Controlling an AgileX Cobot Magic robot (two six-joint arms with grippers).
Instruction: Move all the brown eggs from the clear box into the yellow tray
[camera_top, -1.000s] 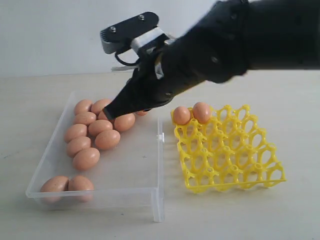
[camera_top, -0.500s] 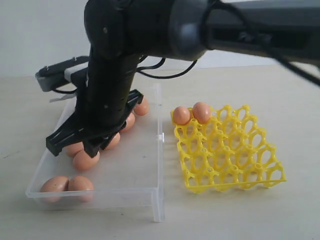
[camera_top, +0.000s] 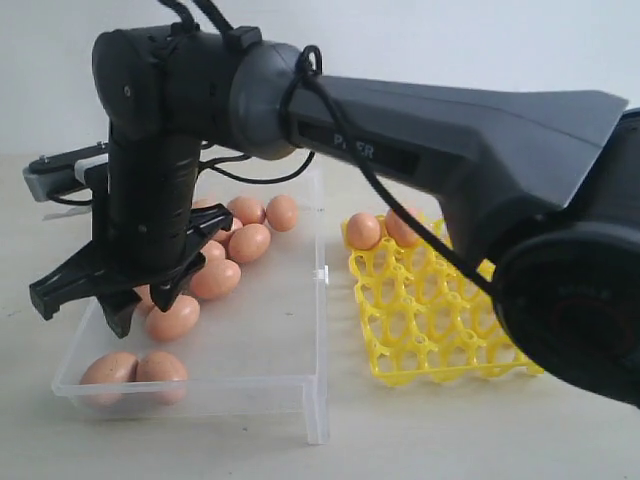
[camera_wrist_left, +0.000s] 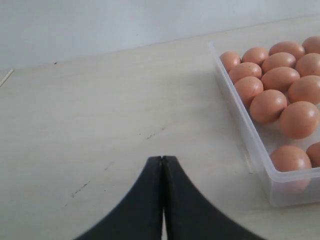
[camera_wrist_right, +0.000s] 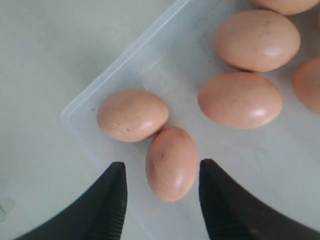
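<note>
Right gripper (camera_top: 105, 300): jaws spread wide, holding nothing, poised low over the near-corner end of the clear box (camera_top: 312, 330).
Nearest egg (camera_wrist_right: 171, 162): lies on the box floor below the gap between the gripper's fingers, with neither visibly touching it. It touches a second egg (camera_wrist_right: 132, 115) just past the fingertips, by the corner wall.
Other brown eggs (camera_top: 215, 280): clustered in the box, behind and beside the gripper.
Yellow tray (camera_top: 450, 330): outside the box, well away from the gripper; two eggs (camera_top: 363, 231) sit in its far cells.
Left gripper (camera_wrist_left: 161, 167): fingers pressed together, empty, above bare table (camera_wrist_left: 90, 110), with the box just beside it.
</note>
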